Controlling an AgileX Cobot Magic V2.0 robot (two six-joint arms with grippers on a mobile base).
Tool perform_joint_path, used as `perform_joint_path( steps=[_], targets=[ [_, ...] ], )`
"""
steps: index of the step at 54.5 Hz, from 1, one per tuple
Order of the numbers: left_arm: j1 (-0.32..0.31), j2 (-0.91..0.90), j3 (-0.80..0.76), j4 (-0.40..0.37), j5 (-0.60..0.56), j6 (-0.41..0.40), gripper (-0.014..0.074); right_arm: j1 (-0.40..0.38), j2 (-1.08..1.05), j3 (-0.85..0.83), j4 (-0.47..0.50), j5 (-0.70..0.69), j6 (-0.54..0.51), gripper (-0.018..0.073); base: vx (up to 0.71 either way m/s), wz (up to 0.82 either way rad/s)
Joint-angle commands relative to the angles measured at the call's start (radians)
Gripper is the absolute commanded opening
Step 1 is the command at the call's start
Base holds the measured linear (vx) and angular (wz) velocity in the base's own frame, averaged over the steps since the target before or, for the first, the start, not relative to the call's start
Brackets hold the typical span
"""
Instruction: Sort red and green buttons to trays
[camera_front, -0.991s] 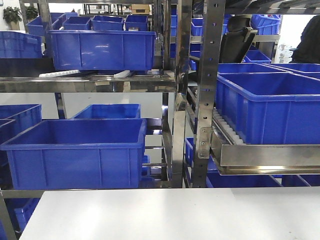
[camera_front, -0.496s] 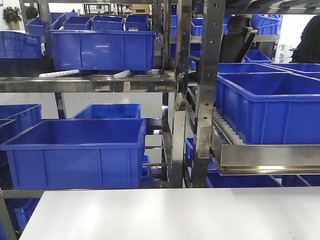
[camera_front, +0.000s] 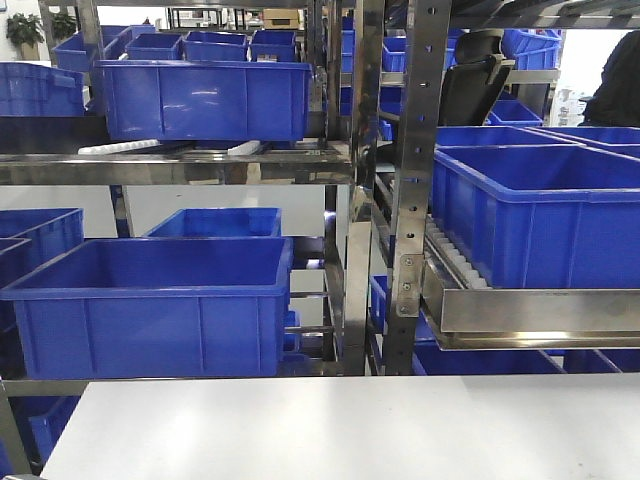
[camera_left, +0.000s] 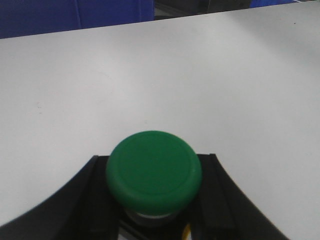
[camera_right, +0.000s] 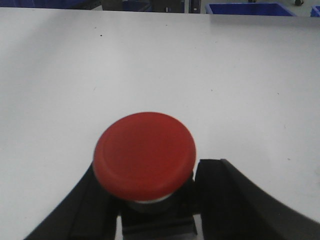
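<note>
In the left wrist view my left gripper (camera_left: 154, 159) is shut on the green button (camera_left: 153, 171). Its round green cap faces the camera and its dark base sits between the black fingers (camera_left: 85, 195). In the right wrist view my right gripper (camera_right: 157, 170) is shut on the red button (camera_right: 144, 154). Its dark blocky base (camera_right: 155, 220) sits between the black fingers (camera_right: 227, 197). Both grippers are over the white table (camera_left: 165, 75). The green and red trays are out of view. Only a sliver of my left gripper or arm shows in the front view, at the bottom left corner.
The white table's far edge (camera_front: 340, 380) meets metal shelving (camera_front: 410, 200) holding deep blue crates, one large one at lower left (camera_front: 150, 300) and one at right (camera_front: 540, 210). A blue crate (camera_right: 250, 8) lies beyond the table in the right wrist view.
</note>
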Motion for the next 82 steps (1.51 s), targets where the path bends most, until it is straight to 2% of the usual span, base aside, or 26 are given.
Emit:
perform_joint_path(
  steps=[1,4,6,7,16,26,31,37,40,46,52,56,66,75,82],
  targets=[
    [0.001,-0.036,-0.013,-0.005,-0.079,-0.009,0.0059,-0.006,-0.035,-0.007,-0.001,-0.190,-0.005,-0.0010,0.00,0.00],
    [0.001,-0.042,-0.013,-0.001,-0.079,-0.020,-0.0010,-0.006,-0.035,-0.007,-0.003,-0.190,-0.005,-0.0010,0.00,0.00],
    [0.001,-0.051,-0.013,0.007,-0.075,-0.044,-0.0009,-0.006,-0.035,-0.007,-0.004,-0.190,-0.005,-0.0010,0.00,0.00],
    [0.001,-0.178,-0.013,0.022,0.009,-0.174,-0.0006,-0.006,-0.083,-0.007,-0.056,-0.157,-0.001,-0.0010,0.00,0.00],
    [0.001,-0.375,-0.015,0.022,0.190,-0.193,0.0000,-0.005,-0.255,-0.009,-0.080,0.009,0.057,-0.0010,0.00,0.00],
    [0.000,-0.597,-0.102,0.044,0.597,-0.207,0.0000,-0.005,-0.535,-0.051,-0.118,0.376,0.204,-0.0010,0.00,0.00],
    [0.000,-0.694,-0.185,0.106,0.819,-0.281,0.0000,-0.004,-0.684,-0.107,-0.215,0.602,0.271,-0.0010,0.00,0.00],
    [-0.019,-0.787,-0.262,0.169,0.991,-0.370,0.0000,-0.004,-0.848,-0.177,-0.364,0.822,0.411,-0.0010,0.00,0.00],
    [-0.039,-0.825,-0.277,0.186,1.033,-0.374,0.0000,-0.004,-0.922,-0.193,-0.426,0.896,0.474,-0.0010,0.00,0.00],
    [-0.112,-0.905,-0.272,0.186,1.105,-0.372,0.0000,-0.003,-1.083,-0.196,-0.570,0.962,0.600,-0.0010,0.00,0.00],
    [-0.202,-0.983,-0.266,0.155,1.214,-0.372,0.0000,0.028,-1.235,-0.196,-0.695,1.050,0.720,-0.0010,0.00,0.00],
    [-0.245,-1.042,-0.266,0.122,1.268,-0.371,0.0000,0.071,-1.323,-0.193,-0.738,1.089,0.772,-0.0010,0.00,0.00],
    [-0.310,-1.225,-0.262,0.045,1.374,-0.363,0.0000,0.209,-1.487,-0.193,-0.740,1.232,0.790,-0.0010,0.00,0.00],
    [-0.310,-1.377,-0.219,0.039,1.390,-0.364,0.0000,0.327,-1.564,-0.193,-0.714,1.350,0.789,-0.0010,0.00,0.00],
    [-0.310,-1.444,-0.188,0.040,1.391,-0.364,0.0000,0.371,-1.583,-0.193,-0.715,1.360,0.789,-0.0010,0.00,0.00]
  ],
)
